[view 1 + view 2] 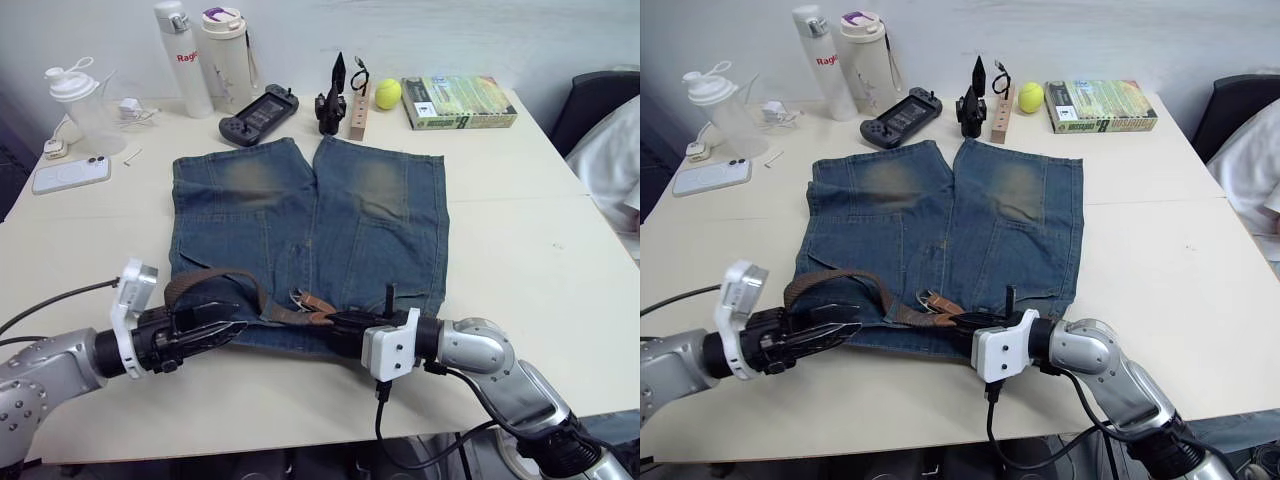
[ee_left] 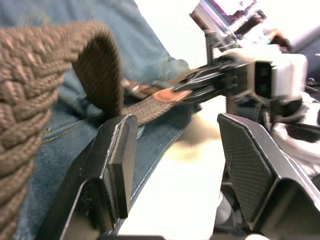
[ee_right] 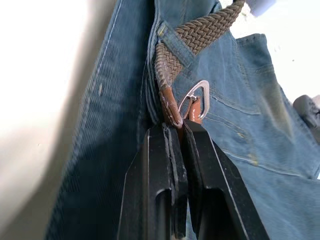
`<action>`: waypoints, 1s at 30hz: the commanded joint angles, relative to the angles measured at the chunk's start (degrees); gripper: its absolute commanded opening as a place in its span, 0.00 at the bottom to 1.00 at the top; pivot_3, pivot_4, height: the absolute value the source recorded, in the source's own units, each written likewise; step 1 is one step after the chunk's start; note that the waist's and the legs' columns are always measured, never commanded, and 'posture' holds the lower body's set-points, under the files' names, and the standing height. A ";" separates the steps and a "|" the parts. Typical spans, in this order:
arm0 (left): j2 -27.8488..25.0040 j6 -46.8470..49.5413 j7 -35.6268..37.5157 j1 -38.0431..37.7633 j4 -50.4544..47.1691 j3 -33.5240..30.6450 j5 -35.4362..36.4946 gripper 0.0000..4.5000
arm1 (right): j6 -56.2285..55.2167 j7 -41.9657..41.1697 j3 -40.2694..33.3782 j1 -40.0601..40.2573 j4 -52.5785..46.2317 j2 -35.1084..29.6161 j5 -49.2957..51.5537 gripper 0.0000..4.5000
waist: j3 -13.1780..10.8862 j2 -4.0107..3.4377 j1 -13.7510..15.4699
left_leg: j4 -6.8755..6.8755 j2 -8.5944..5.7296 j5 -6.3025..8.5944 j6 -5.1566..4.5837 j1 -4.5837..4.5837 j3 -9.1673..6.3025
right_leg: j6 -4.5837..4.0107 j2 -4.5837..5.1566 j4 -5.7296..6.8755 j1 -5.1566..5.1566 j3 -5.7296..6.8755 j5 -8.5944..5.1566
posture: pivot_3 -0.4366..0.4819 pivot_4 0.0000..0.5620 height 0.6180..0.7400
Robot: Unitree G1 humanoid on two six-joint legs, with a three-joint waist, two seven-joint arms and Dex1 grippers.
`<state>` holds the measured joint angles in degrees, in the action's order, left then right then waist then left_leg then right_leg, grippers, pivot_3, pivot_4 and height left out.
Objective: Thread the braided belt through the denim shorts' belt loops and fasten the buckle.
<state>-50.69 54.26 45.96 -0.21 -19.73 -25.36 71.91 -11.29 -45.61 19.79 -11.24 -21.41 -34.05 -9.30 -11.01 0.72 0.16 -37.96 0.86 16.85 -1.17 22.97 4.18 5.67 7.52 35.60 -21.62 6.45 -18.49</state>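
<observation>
Braided belt (image 1: 215, 282) lies on the waistband end of the denim shorts (image 1: 300, 230), the end nearest the robot, with its woven part arching up in a loose loop over the shorts' left side. Its smooth leather tip (image 3: 170, 107) sits near the middle of the waistband, just beside the silver buckle (image 3: 196, 95). Right wrist view shows the woven part passing under one belt loop (image 3: 172, 42) before it reaches the tip. Shorts lie flat on the table (image 1: 520, 230), legs pointing away from the robot.

Right hand (image 1: 345, 322) is at the waistband middle, fingers clenched on the leather tip, close to the buckle. Left hand (image 1: 225, 332) is at the waistband's left part, just below the raised loop of belt; fingers spread, grasping nothing, one finger (image 2: 117, 165) near the woven strap, contact not clear.

Step in hand looks like late threading going into fastening: tip and buckle are already brought together, buckle not yet closed. How many loops are threaded cannot be told. Next move likely calls for feeding the tip through the buckle frame and seating the prong, with the left hand taking up the slack loop or steadying the buckle.

Beyond the shorts' legs: three bottles (image 1: 205, 60), game controller (image 1: 258, 112), tennis ball (image 1: 388, 93), book (image 1: 458, 102), phone (image 1: 70, 175).
</observation>
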 commanded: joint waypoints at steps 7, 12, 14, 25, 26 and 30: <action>0.69 0.09 3.18 -0.12 -0.45 2.04 -2.51 0.37 | -0.54 1.69 -1.91 0.18 -0.06 -0.55 -0.82 0.00 | -0.02 -0.04 -0.56 | 0.03 0.02 -0.01 -0.01 0.00 0.07 | 0.01 -0.07 0.13 0.00 -0.05 0.00 | 0.48 0.27 0.84; 4.74 -1.67 1.24 -5.34 -1.41 4.27 -6.37 0.04 | 0.05 2.32 -2.04 0.19 -0.24 -0.21 -0.81 0.00 | -0.02 -0.04 -0.15 | -0.01 0.00 -0.03 -0.03 -0.02 0.04 | 0.01 0.03 0.03 0.03 -0.05 0.01 | 0.48 0.27 0.84; 6.84 -2.56 0.05 -6.60 -1.84 4.50 -7.06 0.04 | 0.13 2.42 -1.97 0.01 -0.10 -0.14 -0.86 0.00 | -0.02 -0.03 -0.07 | -0.01 -0.02 -0.02 -0.03 -0.05 0.05 | 0.01 0.05 0.06 0.04 -0.07 0.01 | 0.48 0.27 0.84; 2.71 0.49 -8.12 3.91 0.15 -8.45 17.28 0.04 | -1.31 1.86 -1.32 -1.38 1.64 -0.23 -0.39 0.00 | -0.02 -0.03 -0.10 | -0.07 0.00 -0.05 0.00 -0.03 -0.15 | 0.01 0.06 0.10 0.08 0.05 0.01 | 0.48 0.27 0.84; 0.26 0.30 -7.51 7.20 4.37 -9.00 15.10 0.04 | -1.47 1.83 -1.28 -1.58 1.77 -0.18 -0.31 0.00 | -0.02 -0.03 -0.13 | -0.07 0.00 -0.06 0.02 -0.03 -0.17 | 0.00 0.06 0.13 0.08 0.07 0.00 | 0.48 0.27 0.84; -6.43 -7.54 -0.65 14.49 18.49 -0.02 -5.54 0.04 | -1.94 1.82 -1.08 -2.21 2.18 0.13 -0.26 0.00 | -0.04 -0.22 -0.26 | -0.03 -0.09 -0.10 0.01 -0.12 -0.11 | -0.04 0.01 0.28 0.10 0.07 -0.04 | 0.48 0.27 0.84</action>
<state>-55.30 51.98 41.48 12.36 -8.18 -30.65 77.56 -12.66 -44.12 19.82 -13.04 -18.90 -33.97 -9.78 -11.05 0.50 -0.09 -37.96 0.77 16.72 -1.15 22.85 4.14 5.63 7.35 35.87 -21.55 6.59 -18.52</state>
